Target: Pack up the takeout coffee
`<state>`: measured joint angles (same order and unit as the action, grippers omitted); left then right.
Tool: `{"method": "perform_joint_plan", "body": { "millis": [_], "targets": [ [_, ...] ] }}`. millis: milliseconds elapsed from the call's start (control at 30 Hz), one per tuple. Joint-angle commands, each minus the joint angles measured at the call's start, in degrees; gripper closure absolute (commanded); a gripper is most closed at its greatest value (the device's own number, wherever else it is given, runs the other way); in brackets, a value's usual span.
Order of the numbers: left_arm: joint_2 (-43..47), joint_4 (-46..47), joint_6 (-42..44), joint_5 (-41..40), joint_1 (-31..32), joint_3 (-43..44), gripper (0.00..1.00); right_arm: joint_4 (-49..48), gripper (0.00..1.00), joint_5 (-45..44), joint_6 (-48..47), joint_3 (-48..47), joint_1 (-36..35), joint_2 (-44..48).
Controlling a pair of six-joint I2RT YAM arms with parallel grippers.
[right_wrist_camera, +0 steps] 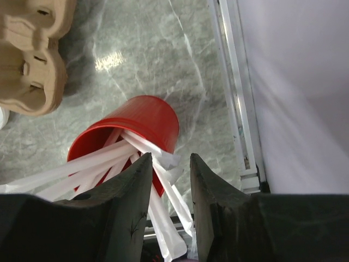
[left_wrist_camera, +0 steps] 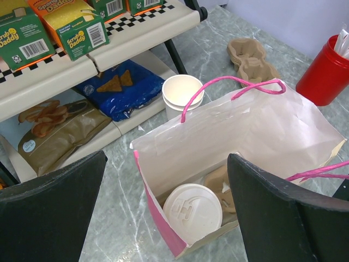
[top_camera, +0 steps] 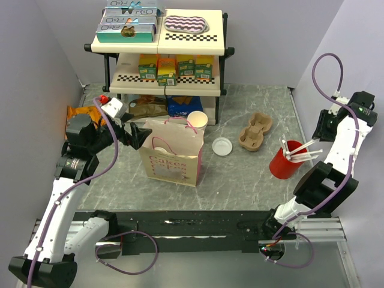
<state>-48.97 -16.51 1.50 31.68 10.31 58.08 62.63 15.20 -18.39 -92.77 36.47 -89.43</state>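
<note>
The takeout coffee (left_wrist_camera: 192, 212), a cream cup under a round white lid, stands upright inside the pink-and-white paper bag (left_wrist_camera: 262, 125), next to a brown cardboard piece. From the top view only its lid (top_camera: 161, 144) shows in the bag (top_camera: 174, 162). My left gripper (left_wrist_camera: 166, 164) hangs open and wide above the bag's left end, holding nothing; the top view has it (top_camera: 135, 133) at the bag's left rim. My right gripper (right_wrist_camera: 170, 158) is open and empty, raised above the red cup of white straws (right_wrist_camera: 131, 128) at the far right (top_camera: 323, 125).
A loose white lid (top_camera: 222, 146) and a cardboard cup carrier (top_camera: 255, 131) lie right of the bag. Lidless cream cups (top_camera: 198, 120) stand behind it. A two-tier shelf (top_camera: 159, 45) with boxes fills the back, snack bags (left_wrist_camera: 117, 90) beneath. The red cup (top_camera: 285, 161) stands front right.
</note>
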Motion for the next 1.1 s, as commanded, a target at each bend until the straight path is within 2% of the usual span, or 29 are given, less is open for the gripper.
{"method": "perform_joint_plan", "body": {
  "millis": [0,167,333,367,467,567,667,767,1067],
  "targets": [
    [0.54,2.10,0.96,0.75,-0.20,-0.34,0.01,0.12,0.59,-1.23,1.25,1.36,-0.26,3.82],
    [0.89,1.92,1.14,0.92,-0.20,-0.43,0.01,1.00,0.62,-0.70,1.25,1.19,-0.26,4.26],
    [1.07,1.05,1.75,1.10,-0.11,0.27,0.01,7.05,0.49,1.04,-1.72,-3.64,0.44,8.56],
    [1.07,1.13,1.75,1.19,-0.20,0.45,0.00,10.89,0.49,6.28,-3.30,-5.12,1.23,9.53],
    [0.98,2.45,0.88,1.63,-0.20,0.36,0.01,18.37,0.44,12.64,-11.29,-7.07,1.50,12.87],
    [1.16,4.64,-0.53,2.15,-0.20,-0.16,0.01,20.95,0.36,11.53,-20.60,-3.41,1.41,15.68],
    [1.33,6.05,-1.06,2.51,-0.20,-1.04,0.01,20.95,0.36,11.34,-26.49,2.39,1.41,18.85],
    [1.25,5.79,-1.15,2.68,-0.20,-0.96,0.01,19.73,0.39,10.21,-28.19,6.01,1.06,20.34],
    [0.98,5.09,-0.80,2.16,-0.20,-1.04,0.01,13.84,0.47,6.86,-28.19,7.17,-0.87,15.96]
  ]
}}
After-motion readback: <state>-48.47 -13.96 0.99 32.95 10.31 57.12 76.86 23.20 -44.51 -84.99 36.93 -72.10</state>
